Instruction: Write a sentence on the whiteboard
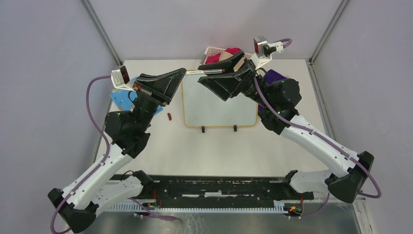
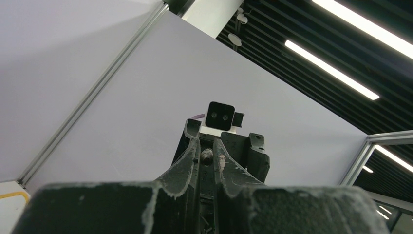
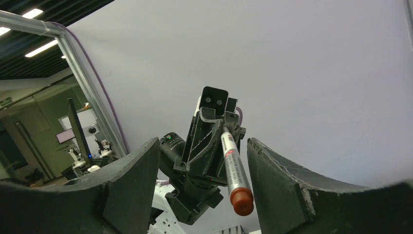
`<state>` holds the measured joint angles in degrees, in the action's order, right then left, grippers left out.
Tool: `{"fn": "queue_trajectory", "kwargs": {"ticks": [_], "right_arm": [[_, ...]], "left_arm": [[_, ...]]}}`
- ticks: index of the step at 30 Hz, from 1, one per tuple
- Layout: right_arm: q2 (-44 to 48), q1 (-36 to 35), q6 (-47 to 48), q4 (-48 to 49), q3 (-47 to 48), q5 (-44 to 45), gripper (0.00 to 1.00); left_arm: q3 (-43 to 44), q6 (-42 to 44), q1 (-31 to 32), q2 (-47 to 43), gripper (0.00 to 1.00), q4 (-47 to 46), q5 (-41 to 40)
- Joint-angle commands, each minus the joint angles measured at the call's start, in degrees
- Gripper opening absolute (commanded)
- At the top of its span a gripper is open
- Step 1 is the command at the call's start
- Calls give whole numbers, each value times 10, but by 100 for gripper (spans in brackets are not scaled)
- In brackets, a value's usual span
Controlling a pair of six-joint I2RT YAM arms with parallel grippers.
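Two arms lean in over the far half of the tabletop point(image 1: 195, 151), their pincers nose to nose above the far edge of the whiteboard point(image 1: 219, 105). The left pincer point(image 1: 184, 73) is closed nearly all the way on a marker point(image 1: 207, 71), gripping one end so that the pen sticks out toward the other arm. From the right wrist view the marker shows a white barrel with red print and a rounded dark red end pointing at the camera. The right pincer point(image 1: 199, 74) stands wide open, one finger point(image 3: 131, 185) on each side of that red end with a clear gap on both sides. It has hold of nothing.

The whiteboard sits at the middle of the tabletop toward the back. It has a yellow-orange rim all round, two small black feet at its near edge, and a plain white face. Just left of it on the tabletop lies a small dark red piece point(image 1: 169, 116). A blue board point(image 1: 119, 100) shows under the left arm and a purple cloth point(image 1: 273, 76) behind the right arm. A white basket point(image 1: 210, 49) holding pink and red things sits beyond the whiteboard's far edge.
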<state>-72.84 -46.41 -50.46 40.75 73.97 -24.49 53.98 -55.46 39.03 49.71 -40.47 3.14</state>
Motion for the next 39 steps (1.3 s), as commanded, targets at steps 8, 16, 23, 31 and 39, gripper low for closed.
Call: {"fn": "queue_trajectory", "kwargs": {"ticks": [8,16,23,31,39], "right_arm": [[12,13,33,-94,37,1,61],[22,16,10,-52,21,-15,57],[23,16,3,-34,21,-28,56],[21,16,7,-41,25,-32,49],[31,30,24,-69,31,-30,58]], "left_arm": [[3,-13,2,-7,2,2,16],[3,-11,2,-6,2,15,18],[1,-7,2,-7,2,25,16],[4,3,2,-7,2,42,15],[11,7,2,-16,2,66,15]]}}
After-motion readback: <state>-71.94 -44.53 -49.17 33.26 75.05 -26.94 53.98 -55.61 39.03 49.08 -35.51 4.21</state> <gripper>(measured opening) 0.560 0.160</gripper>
